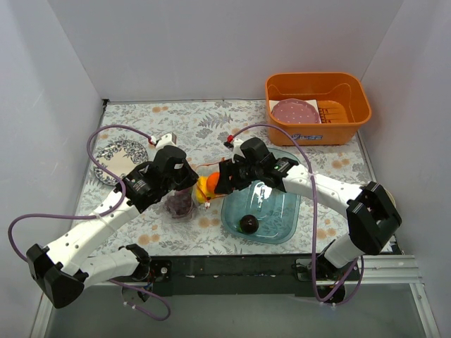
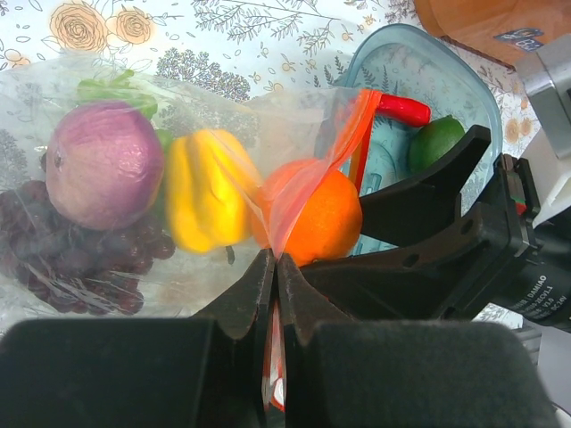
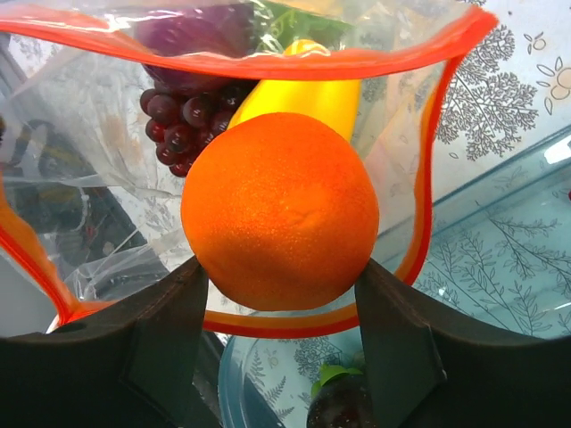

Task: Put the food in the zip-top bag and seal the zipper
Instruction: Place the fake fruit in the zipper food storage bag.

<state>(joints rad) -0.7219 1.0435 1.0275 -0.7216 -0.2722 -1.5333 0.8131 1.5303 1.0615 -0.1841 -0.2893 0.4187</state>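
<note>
Loading is under way. The left fingers (image 2: pixel 239 308) are pinched tight on the zipper (image 2: pixel 355 134), holding the zip-top bag (image 2: pixel 294 111) open on the tabletop, left of the tray (image 1: pixel 282 211). The right fingers (image 3: pixel 161 330), spread wide, clasp the orange (image 3: pixel 278 209) at the bag's mouth. Next, it should be pushed inside and let go. The plum (image 1: pixel 248 223), lime (image 2: pixel 435 141) and chilli (image 2: pixel 403 109) still wait.

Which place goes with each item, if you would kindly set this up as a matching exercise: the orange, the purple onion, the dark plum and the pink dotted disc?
Things:
1. orange
2. purple onion
3. dark plum
4. pink dotted disc

Places:
A. in the orange bin
B. on the blue tray
C. in the right hand, at the mouth of the zip-top bag
D. deep inside the bag

Pairs: 1-C, 2-D, 3-B, 4-A
</note>
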